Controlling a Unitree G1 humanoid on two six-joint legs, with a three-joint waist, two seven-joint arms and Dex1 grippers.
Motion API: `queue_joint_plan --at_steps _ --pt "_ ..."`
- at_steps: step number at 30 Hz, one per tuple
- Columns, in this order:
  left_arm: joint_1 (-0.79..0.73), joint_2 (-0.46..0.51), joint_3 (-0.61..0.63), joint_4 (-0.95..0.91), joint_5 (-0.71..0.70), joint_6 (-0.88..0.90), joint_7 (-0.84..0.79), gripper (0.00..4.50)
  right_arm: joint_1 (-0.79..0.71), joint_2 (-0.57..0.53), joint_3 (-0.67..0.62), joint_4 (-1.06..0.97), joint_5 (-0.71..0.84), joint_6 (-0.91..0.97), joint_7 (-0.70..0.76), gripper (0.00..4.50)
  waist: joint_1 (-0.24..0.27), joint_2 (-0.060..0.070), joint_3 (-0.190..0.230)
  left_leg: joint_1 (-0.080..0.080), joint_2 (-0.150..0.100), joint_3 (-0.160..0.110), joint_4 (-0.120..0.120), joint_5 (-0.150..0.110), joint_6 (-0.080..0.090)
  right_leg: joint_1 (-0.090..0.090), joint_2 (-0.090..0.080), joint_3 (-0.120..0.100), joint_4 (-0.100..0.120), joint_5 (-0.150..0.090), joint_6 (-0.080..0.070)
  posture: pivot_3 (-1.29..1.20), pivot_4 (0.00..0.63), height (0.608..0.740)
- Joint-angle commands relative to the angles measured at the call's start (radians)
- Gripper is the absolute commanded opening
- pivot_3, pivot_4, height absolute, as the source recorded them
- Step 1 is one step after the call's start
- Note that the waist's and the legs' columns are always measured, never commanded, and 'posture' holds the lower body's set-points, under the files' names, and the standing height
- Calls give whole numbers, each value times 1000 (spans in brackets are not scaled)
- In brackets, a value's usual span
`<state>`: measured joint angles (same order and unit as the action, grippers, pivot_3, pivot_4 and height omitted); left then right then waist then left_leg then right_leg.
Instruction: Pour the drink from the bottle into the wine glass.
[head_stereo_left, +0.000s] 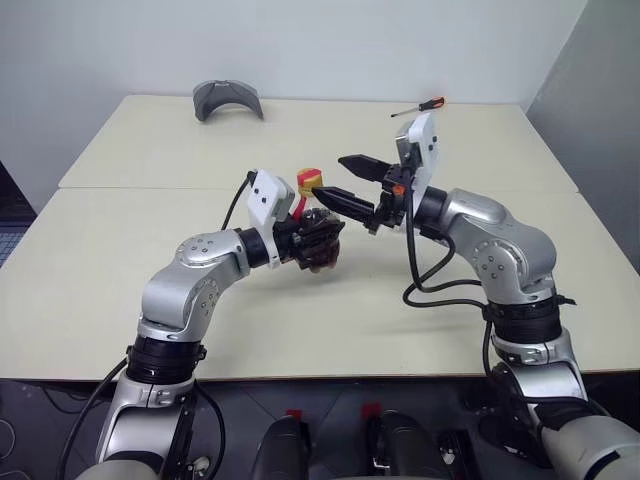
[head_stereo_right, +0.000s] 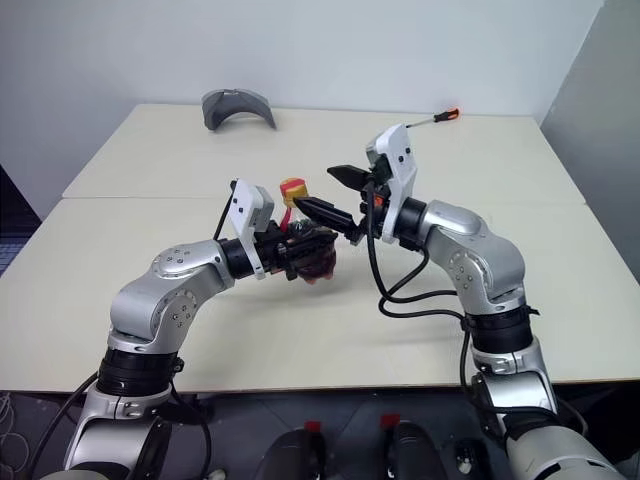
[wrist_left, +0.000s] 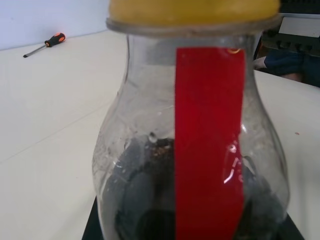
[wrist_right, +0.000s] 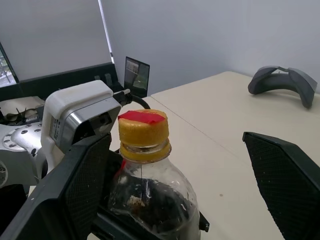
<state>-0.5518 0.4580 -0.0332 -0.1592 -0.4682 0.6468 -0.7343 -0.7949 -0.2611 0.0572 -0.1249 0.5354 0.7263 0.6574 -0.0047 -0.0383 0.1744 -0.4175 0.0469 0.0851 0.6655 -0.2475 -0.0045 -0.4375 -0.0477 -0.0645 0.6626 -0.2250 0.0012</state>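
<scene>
Head stereo pair downward over table (head_stereo_left: 100, 260); wrist cameras close on bottle (wrist_right: 150, 195).

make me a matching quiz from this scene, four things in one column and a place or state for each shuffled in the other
Things:
1. small clear plastic bottle with yellow-and-red cap
2. orange-handled screwdriver
3. grey curved plastic piece
4. right tool

Places or states:
A. far right of the table
B. open, fingers either side of the cap
C. held upright in the shut left tool
D. far left of the table

Pairs: 1-C, 2-A, 3-D, 4-B
</scene>
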Motion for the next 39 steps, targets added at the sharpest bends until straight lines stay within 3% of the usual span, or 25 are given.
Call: queue_joint_plan --at_steps 1,14,29,39 --pt "-7 1 15 -60 -15 -14 -2 1337 -22 3 -9 -7 -6 -30 -5 4500 0 0 0 0 0 0 0 0 0 0 0 0 0 0 0 0 150 740" --pt "-9 -2 12 -60 -17 -17 -2 1337 -26 -6 -13 10 -33 -50 -12 4500 0 0 0 0 0 0 0 0 0 0 0 0 0 0 0 0 150 740" --pt "-16 2 13 -51 -13 -19 -9 1337 -33 5 -15 -48 99 42 50 4500 0 0 0 0 0 0 0 0 0 0 0 0 0 0 0 0 150 740" --pt "-7 0 10 -65 -16 -12 -6 1337 -86 52 2 53 40 -28 28 4500 0 0 0 0 0 0 0 0 0 0 0 0 0 0 0 0 150 740"
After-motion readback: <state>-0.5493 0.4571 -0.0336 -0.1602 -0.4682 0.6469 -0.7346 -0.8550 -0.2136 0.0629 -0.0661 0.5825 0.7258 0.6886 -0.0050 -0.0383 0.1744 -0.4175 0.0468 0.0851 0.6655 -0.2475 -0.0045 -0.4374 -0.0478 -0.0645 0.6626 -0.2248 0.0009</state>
